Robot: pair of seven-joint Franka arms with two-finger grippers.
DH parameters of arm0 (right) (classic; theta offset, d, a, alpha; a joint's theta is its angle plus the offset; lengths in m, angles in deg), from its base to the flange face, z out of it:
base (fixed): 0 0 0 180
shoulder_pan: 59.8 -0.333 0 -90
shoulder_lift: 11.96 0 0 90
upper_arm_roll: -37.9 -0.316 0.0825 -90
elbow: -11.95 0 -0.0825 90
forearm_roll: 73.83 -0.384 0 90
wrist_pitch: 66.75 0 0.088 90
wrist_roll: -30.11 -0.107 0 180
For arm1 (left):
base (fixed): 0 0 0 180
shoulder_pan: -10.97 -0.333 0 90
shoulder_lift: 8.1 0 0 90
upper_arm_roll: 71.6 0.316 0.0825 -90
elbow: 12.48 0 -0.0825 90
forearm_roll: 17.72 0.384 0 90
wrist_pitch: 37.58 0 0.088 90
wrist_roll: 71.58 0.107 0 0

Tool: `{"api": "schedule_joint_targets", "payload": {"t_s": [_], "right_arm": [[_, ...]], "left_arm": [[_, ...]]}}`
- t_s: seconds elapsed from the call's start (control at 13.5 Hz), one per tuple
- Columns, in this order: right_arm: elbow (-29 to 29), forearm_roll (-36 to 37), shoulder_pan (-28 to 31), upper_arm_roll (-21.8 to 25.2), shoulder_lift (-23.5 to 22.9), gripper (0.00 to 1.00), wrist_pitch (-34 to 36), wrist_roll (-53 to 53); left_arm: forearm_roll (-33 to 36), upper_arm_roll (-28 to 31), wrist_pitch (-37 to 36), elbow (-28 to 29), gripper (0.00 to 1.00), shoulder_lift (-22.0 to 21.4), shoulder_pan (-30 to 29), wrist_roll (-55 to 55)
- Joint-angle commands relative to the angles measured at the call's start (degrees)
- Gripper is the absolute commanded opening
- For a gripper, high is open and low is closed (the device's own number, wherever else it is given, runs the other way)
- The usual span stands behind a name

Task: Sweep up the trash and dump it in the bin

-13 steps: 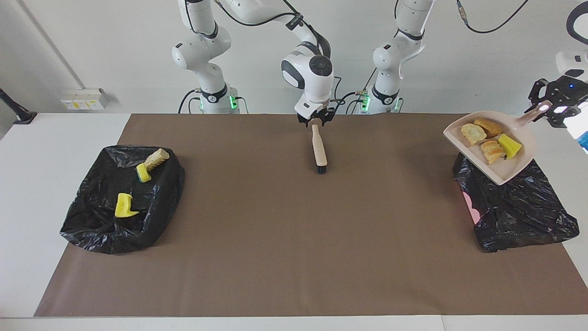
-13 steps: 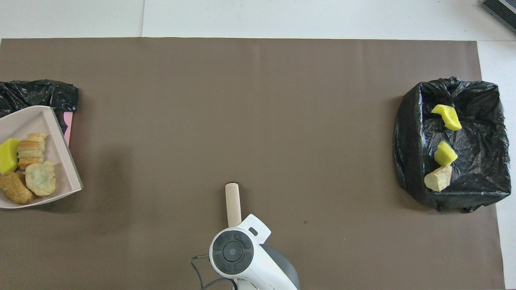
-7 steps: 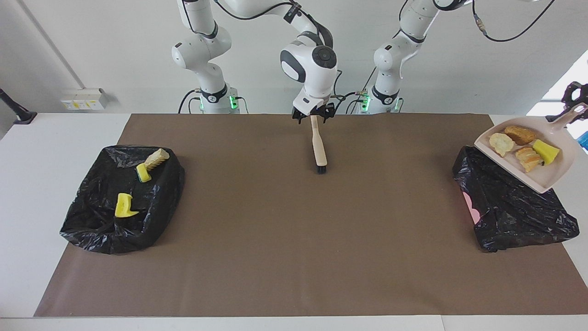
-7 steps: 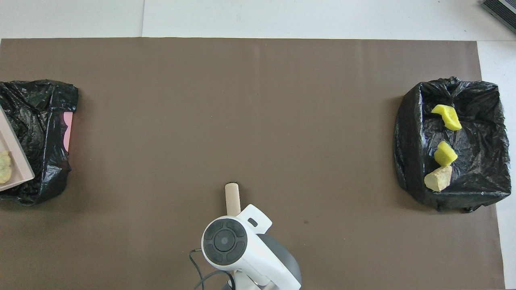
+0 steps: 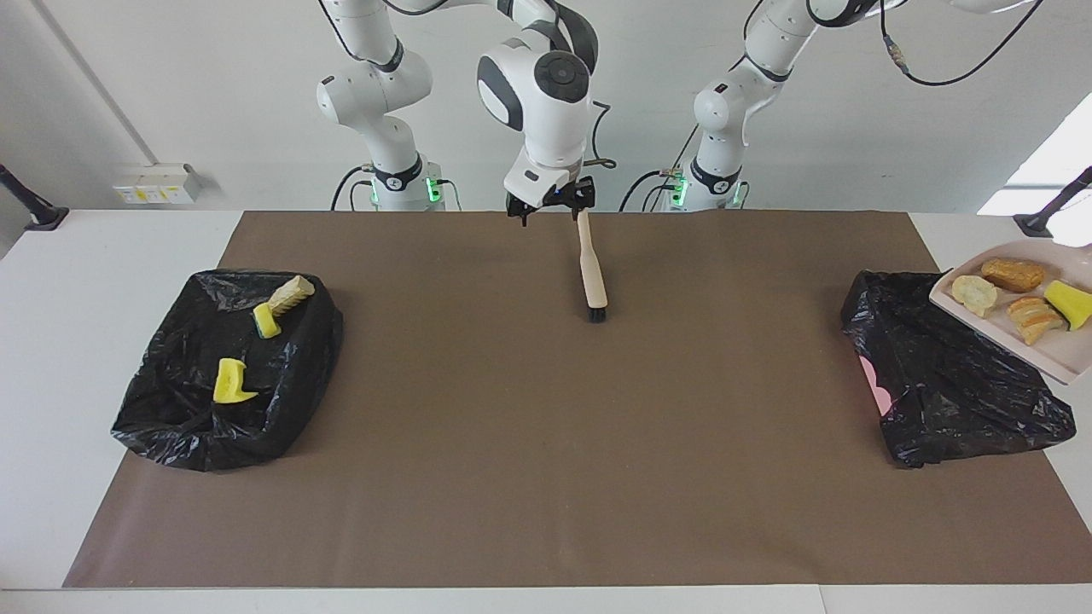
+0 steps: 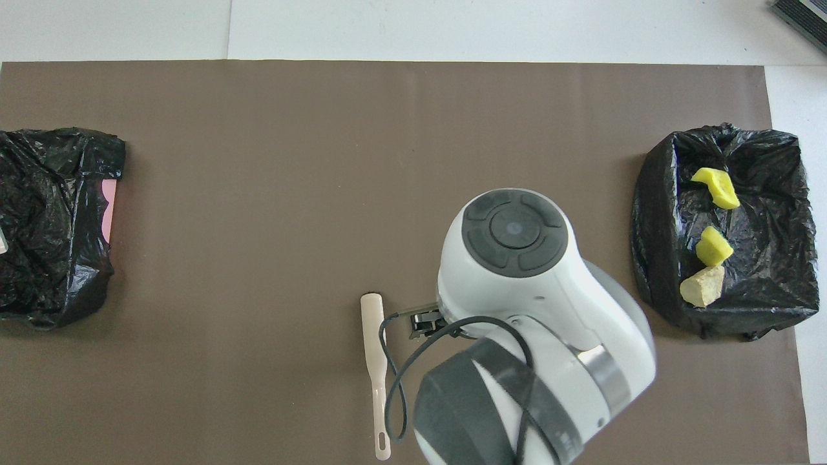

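Note:
The beige dustpan (image 5: 1036, 341) is up over the outer edge of the black-bagged bin (image 5: 947, 375) at the left arm's end, cut off by the view's edge. It carries trash: three tan bread-like lumps (image 5: 1013, 275) and a yellow chunk (image 5: 1071, 304). My left gripper is out of view. My right gripper (image 5: 550, 205) is open and empty, in the air just beside the handle end of the beige brush (image 5: 591, 264). The brush lies on the brown mat (image 5: 546, 443), also in the overhead view (image 6: 375, 361).
A second black-bagged bin (image 5: 171, 409) sits at the right arm's end. It holds two yellow chunks (image 5: 230, 381) and one tan lump (image 5: 290, 296), and shows in the overhead view (image 6: 769, 284). The right arm's wrist (image 6: 517, 258) covers part of the mat.
My right gripper let go of the brush handle, rose and shifted toward the right arm's end. The dustpan with its trash moved outward over the bin and left the overhead view.

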Motion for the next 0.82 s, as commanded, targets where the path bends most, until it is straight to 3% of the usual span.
{"api": "schedule_joint_targets", "payload": {"t_s": [0.0, 0.22, 0.52, 0.74], "right_arm": [[4.61, 1.3, 5.2, -0.37, -0.53, 1.0, 4.58, 7.69], [5.32, 2.54, 11.52, -0.28, 1.84, 1.0, 5.56, 13.41], [5.32, 5.16, 19.01, 0.42, 3.25, 1.0, 5.57, 17.65], [5.32, 8.07, 22.78, 0.33, 3.25, 1.0, 5.3, 23.68]], "left_arm": [[5.61, 0.64, 3.69, 6.99, 0.0, -4.18, 1.54, 0.27], [7.89, 0.73, 5.9, 10.43, 0.0, -6.21, 1.45, 0.27], [16.41, 0.64, 5.72, 10.79, 0.0, -6.56, 3.82, -0.08], [17.49, 0.64, 5.81, 9.91, 0.0, -6.3, 5.67, -0.87]]}}
